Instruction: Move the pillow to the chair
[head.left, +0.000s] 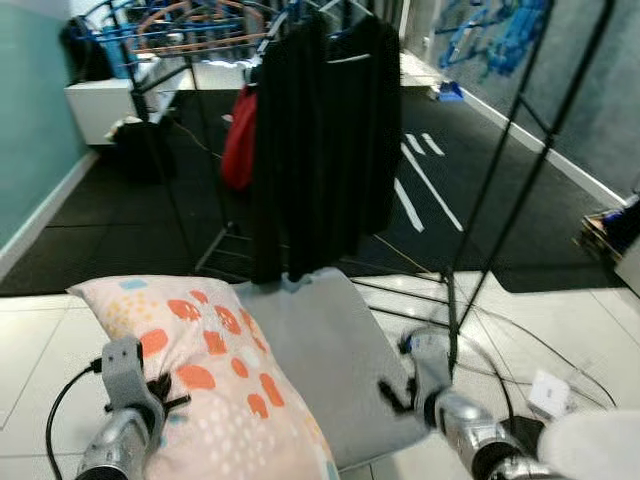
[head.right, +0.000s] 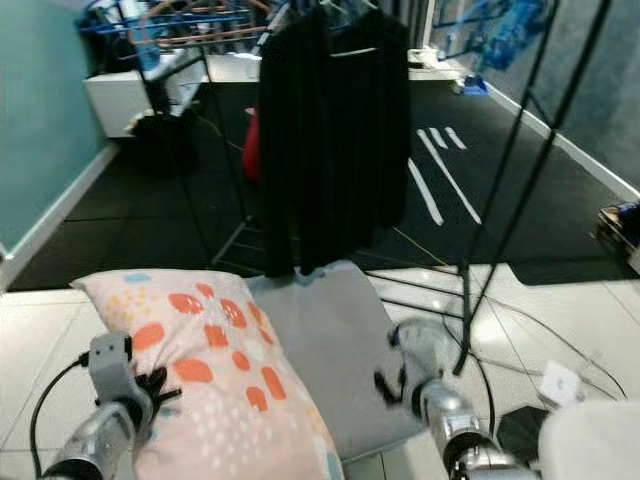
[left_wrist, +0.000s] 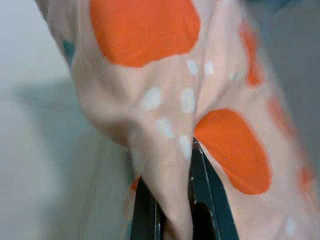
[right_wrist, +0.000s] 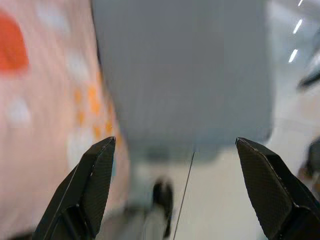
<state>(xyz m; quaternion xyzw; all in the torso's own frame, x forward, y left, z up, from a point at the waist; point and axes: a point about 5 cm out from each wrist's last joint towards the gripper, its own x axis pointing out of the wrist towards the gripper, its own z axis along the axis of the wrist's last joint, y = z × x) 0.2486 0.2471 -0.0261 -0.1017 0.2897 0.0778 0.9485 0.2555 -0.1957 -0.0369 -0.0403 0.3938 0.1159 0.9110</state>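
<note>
The pillow (head.left: 205, 365), pale with orange spots, hangs pinched by a fold of its cover in the left gripper (left_wrist: 172, 200), whose fingers are closed tight on the fabric. It overlaps the chair's (head.left: 330, 355) left edge, at about nine o'clock of the grey seat, most of it off to the side. The right gripper (right_wrist: 175, 190), at four o'clock of the seat, is spread wide and holds nothing. Pickup looks done; shifting the pillow onto the seat and letting go remain. A clothes rack (head.left: 320, 130) stands at twelve o'clock.
</note>
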